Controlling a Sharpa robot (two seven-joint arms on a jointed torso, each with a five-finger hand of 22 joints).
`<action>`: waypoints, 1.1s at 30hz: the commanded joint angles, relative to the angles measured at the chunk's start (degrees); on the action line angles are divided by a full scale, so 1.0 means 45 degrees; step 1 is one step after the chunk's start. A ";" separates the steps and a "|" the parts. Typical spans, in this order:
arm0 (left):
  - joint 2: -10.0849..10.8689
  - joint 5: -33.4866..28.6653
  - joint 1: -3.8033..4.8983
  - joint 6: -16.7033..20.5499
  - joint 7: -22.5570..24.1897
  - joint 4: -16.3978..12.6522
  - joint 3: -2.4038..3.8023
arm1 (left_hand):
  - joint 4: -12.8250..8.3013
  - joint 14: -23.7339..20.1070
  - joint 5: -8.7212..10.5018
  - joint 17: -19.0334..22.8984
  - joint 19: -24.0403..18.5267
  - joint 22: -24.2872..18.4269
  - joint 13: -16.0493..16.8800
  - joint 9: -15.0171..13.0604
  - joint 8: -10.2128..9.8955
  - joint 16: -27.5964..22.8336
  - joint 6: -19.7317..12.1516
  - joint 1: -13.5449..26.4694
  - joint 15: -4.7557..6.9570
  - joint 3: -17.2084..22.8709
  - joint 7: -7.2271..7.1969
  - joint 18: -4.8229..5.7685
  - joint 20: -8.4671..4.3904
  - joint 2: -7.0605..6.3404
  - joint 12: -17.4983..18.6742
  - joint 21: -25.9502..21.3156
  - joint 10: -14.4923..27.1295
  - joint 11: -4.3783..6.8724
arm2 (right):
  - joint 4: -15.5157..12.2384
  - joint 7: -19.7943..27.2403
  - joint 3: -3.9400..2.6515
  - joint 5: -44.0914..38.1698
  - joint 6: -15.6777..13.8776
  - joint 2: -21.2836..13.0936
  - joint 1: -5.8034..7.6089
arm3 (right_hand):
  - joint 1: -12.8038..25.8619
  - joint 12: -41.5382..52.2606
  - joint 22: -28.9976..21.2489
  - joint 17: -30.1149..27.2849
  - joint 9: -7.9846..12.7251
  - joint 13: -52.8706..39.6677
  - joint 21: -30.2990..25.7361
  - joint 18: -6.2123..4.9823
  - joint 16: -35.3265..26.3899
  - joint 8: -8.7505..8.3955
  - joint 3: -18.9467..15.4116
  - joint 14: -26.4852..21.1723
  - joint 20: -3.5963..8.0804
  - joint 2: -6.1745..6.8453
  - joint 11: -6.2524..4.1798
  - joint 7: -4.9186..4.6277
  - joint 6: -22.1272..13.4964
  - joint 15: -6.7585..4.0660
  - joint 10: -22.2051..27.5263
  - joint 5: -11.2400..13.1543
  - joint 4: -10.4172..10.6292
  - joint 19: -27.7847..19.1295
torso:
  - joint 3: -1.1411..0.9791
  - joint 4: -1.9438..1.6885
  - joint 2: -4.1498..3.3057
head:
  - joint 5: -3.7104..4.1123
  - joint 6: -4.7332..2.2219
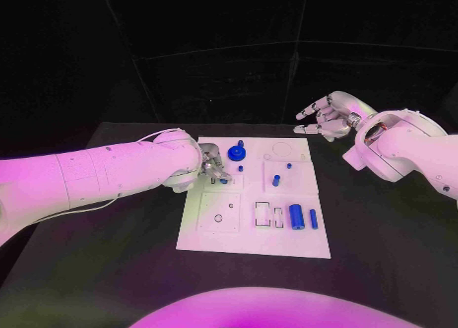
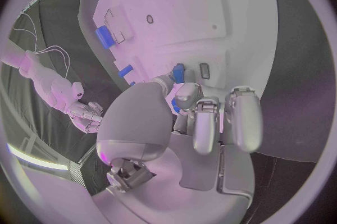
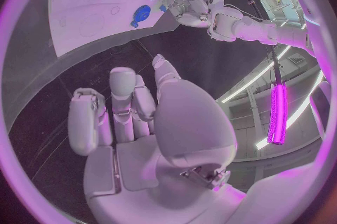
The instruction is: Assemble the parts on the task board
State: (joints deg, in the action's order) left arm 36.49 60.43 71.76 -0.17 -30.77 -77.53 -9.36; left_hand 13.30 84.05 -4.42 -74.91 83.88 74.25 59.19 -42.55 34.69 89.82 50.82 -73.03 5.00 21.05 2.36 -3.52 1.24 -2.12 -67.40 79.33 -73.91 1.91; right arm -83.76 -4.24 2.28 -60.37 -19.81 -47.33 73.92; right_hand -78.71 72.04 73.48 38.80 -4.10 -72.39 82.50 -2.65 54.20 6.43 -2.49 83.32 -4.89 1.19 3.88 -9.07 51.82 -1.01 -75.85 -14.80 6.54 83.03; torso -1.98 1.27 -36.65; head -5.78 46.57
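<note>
task board [image 1: 251, 236]: white plate at centre of the black bench [image 1: 387, 232], lying flat, long side running from 12 to 6 o'clock.
left robot hand [image 1: 212, 166]: down on the board's 9 to 10 o'clock edge, fingers curled inward over a recess. a small blue part [image 2: 178, 73] sits at its fingertips in the left wrist view; it appears pinched, though the contact itself is partly hidden.
right robot hand [image 1: 327, 115]: raised off the bench beyond the board's 1 o'clock corner, well apart from it, fingers loosely spread, nothing in it.
round blue part [image 1: 236, 152]: standing near 11 o'clock on the board, just beside the left robot hand.
small blue pegs [image 1: 275, 180]: upright near the board's centre, toward 1 o'clock.
blue cylinders [image 1: 297, 216]: two lying side by side at 4 o'clock, next to open rectangular slots.
step in hand (judgement): the left robot hand seems to be seating or lifting a small part at the 10 o'clock recess.
risk 1: the pinch is shallow and at the fingertips; a tilt could make the part jam at the recess mouth or spring out.
risk 2: the curled fingers sit close to the round blue part; a sideways shift could knock it.
risk 3: downward pressure near the edge could slide the unfixed-looking board on the bench.
progress (judgement): early; several parts lie loose.
</note>
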 commanded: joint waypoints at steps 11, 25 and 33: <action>-0.0311 -0.0093 -0.0005 -0.1181 -0.0037 0.0430 -0.0024 | -0.1167 0.1322 0.0039 -0.3354 0.0312 0.0048 0.0032 -0.0223 0.0258 0.0039 0.0270 0.0780 0.0113 0.1489 -0.0119 0.0065 -0.0105 -0.0092 -0.0002 -0.0029 -0.0175 0.0050 | -0.0012 0.0067 -0.0011 -0.0036 0.0053 0.0010 0.0024 | -0.0059 -0.0079 -0.0013 -0.0011 0.0003 0.0021 -0.0047 -0.0163 -0.0015 0.0055 -0.0065 -0.0015 -0.0023 -0.0067 -0.0023 0.0017 -0.0064 -0.0011 -0.0053 0.0020 -0.0015 -0.0080 | 0.0003 0.0001 -0.0005 | 0.0056 0.0026; -0.0380 -0.0139 0.0002 -0.1192 -0.0037 0.0634 -0.0024 | -0.0376 0.1322 0.0093 -0.3354 0.0329 0.0116 -0.0010 -0.0563 0.0574 0.0039 0.0410 0.2009 0.0160 0.0058 -0.0185 0.0074 -0.0154 -0.0377 -0.0029 -0.0031 -0.0201 0.0104 | 0.0000 0.0101 -0.0011 -0.0036 0.0045 0.0015 0.0024 | 0.0010 -0.0133 -0.0069 -0.0014 0.0007 0.0082 -0.0079 -0.0174 -0.0017 0.0062 -0.0169 -0.0015 -0.0023 -0.0052 -0.0018 0.0015 -0.0089 -0.0009 -0.0019 0.0080 0.0062 -0.0101 | 0.0001 -0.0004 0.0000 | 0.0083 0.0027; -0.0367 -0.0140 0.0000 -0.0952 -0.0053 0.0707 -0.0023 | 0.0343 0.1322 0.0112 -0.3354 0.0337 0.0144 -0.0125 -0.0674 0.0656 0.0039 0.0441 0.2702 0.0164 -0.1225 -0.0187 0.0075 -0.0162 -0.0553 0.0010 -0.0041 -0.0162 0.0102 | 0.0007 0.0102 -0.0011 -0.0036 0.0028 0.0016 0.0024 | 0.0203 -0.0158 -0.0128 -0.0021 0.0011 0.0128 -0.0120 -0.0184 -0.0020 0.0080 -0.0383 -0.0015 -0.0030 -0.0091 -0.0006 0.0009 -0.0136 0.0001 0.0000 0.0325 0.0296 -0.0122 | 0.0006 0.0001 -0.0005 | 0.0140 0.0019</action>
State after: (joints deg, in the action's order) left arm 34.81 60.05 71.85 -3.95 -30.72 -74.42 -9.37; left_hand 14.65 84.05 -4.21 -74.91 83.87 74.85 58.70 -45.54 37.52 89.82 52.63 -61.26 5.42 15.93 1.33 -3.52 0.83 -4.65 -67.40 79.33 -74.82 2.45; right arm -83.68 -4.23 2.28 -60.37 -19.74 -47.29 73.92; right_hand -78.31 71.57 72.95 38.79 -4.10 -71.89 82.26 -2.65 54.20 6.43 -4.01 83.32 -5.11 0.78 3.88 -8.89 51.64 -1.01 -75.85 -13.64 7.75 82.81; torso -1.96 1.25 -36.66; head -5.26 46.58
